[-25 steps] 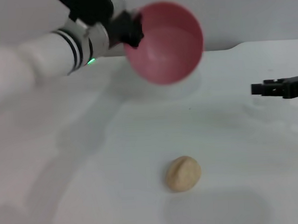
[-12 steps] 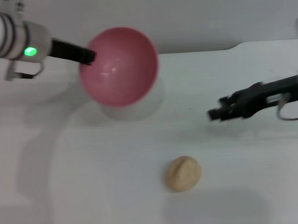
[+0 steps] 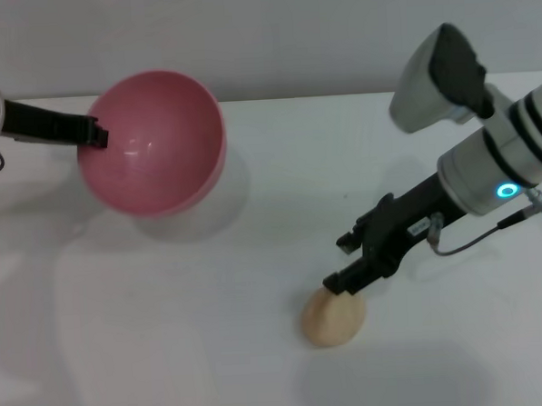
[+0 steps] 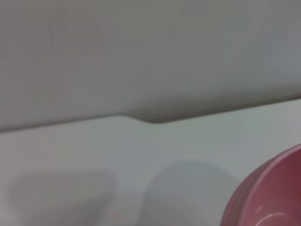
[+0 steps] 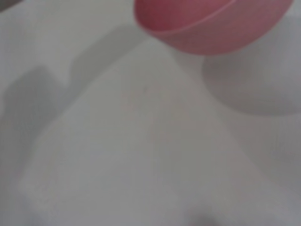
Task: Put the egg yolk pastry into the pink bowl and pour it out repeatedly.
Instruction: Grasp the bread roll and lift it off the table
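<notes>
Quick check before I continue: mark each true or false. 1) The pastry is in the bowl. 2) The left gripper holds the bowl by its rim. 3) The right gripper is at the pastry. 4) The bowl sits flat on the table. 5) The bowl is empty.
1) False. The pastry lies on the table, apart from the bowl.
2) True. The left gripper is clamped on the rim.
3) True. The right gripper is at the pastry's top edge; whether it has hold cannot be told.
4) False. The bowl is tilted, its opening facing the head camera, held above its shadow.
5) True. Nothing shows inside it.
</notes>
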Robot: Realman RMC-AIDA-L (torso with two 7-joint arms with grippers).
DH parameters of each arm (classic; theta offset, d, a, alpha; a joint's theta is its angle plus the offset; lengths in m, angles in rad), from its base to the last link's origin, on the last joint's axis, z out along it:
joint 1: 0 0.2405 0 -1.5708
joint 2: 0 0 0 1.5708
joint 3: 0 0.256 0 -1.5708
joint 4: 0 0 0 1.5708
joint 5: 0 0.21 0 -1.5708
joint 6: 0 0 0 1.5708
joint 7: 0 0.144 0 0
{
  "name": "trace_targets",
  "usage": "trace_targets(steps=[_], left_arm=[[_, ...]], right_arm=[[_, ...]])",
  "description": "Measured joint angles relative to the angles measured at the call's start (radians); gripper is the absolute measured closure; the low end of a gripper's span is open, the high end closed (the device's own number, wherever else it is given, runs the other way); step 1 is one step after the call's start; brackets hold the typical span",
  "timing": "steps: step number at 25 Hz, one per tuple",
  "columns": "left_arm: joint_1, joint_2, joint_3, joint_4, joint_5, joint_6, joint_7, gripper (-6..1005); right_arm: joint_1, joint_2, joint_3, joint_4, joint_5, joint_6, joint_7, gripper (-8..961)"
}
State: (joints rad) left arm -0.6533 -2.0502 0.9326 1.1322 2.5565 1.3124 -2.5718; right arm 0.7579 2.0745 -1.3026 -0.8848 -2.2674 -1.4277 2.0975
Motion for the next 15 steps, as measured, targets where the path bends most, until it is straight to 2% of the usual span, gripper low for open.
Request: trace_targets(steps=[10, 15], left_arm=[[0.008, -0.006, 0.005, 0.010, -0.006, 0.016, -0.009, 1001], [0.002, -0.006, 0.016, 0.012, -0.007, 0.007, -0.008, 1001]], right_arm=[[0.019, 0.001, -0.233, 0.004, -0.007, 0.015, 0.095, 344], [0.018, 0.004, -0.294, 0.016, -0.008, 0.090, 0.128, 377]])
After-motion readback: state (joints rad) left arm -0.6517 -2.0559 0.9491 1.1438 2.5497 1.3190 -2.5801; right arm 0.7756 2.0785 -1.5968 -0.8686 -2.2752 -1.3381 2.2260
